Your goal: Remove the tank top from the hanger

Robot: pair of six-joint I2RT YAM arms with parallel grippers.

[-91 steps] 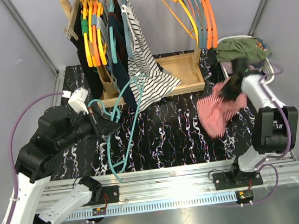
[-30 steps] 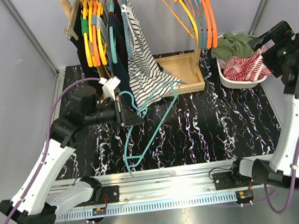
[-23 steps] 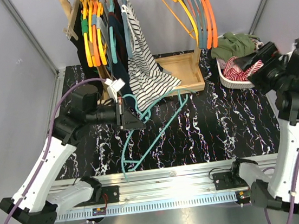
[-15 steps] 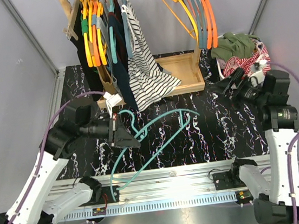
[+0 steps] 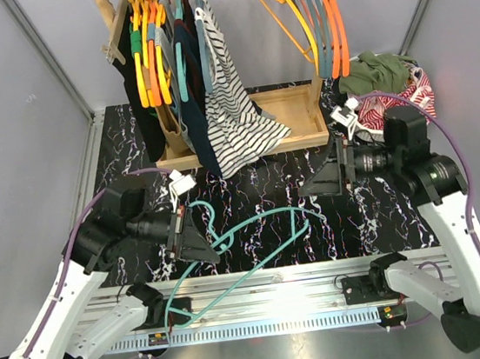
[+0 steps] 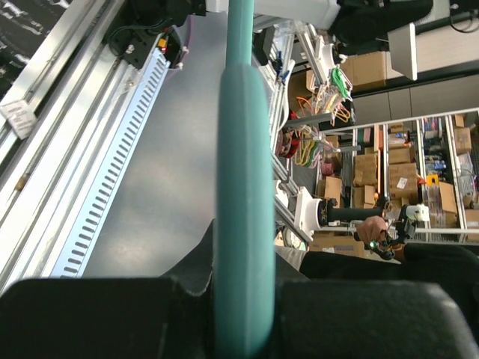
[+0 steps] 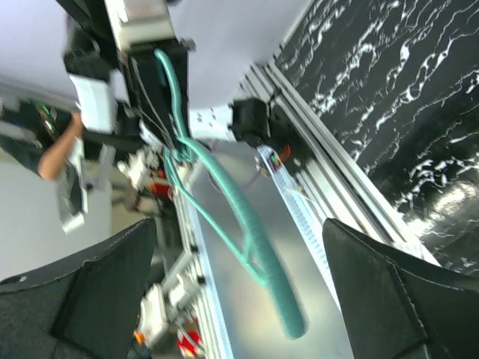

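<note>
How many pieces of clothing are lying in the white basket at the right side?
2: a green garment at the back and a red-and-white striped one in front of it. More may be hidden beneath them.

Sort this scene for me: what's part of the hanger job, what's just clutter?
Job:
- teal hanger, bare, gripped by left pincer
- red-striped tank top, off the hanger
- right pincer, open, holding nothing

Lying about:
- wooden rack
- orange hangers
- black-and-white striped garment
- green garment

White arms (image 5: 47,321) with black joints (image 5: 110,229) and claws (image 5: 197,242) trail purple cables (image 5: 126,176).
</note>
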